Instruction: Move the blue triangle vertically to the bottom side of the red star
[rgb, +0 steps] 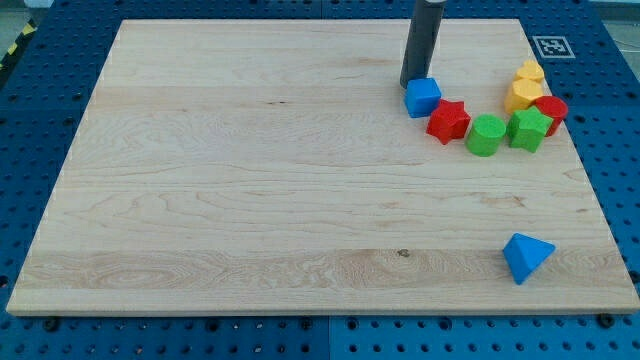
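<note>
The blue triangle (527, 257) lies near the view's bottom right corner of the wooden board (250, 180). The red star (448, 121) sits at the upper right, well above the triangle and a little to its left. A blue cube (422, 97) touches the star's upper left side. My tip (410, 84) stands at the cube's upper left edge, just above and left of the red star, far from the blue triangle.
To the right of the star lie a green cylinder (485, 135), a green star-shaped block (528, 129), a red block (551, 110) and two yellow blocks (524, 88). A fiducial tag (550, 46) sits off the board's upper right corner.
</note>
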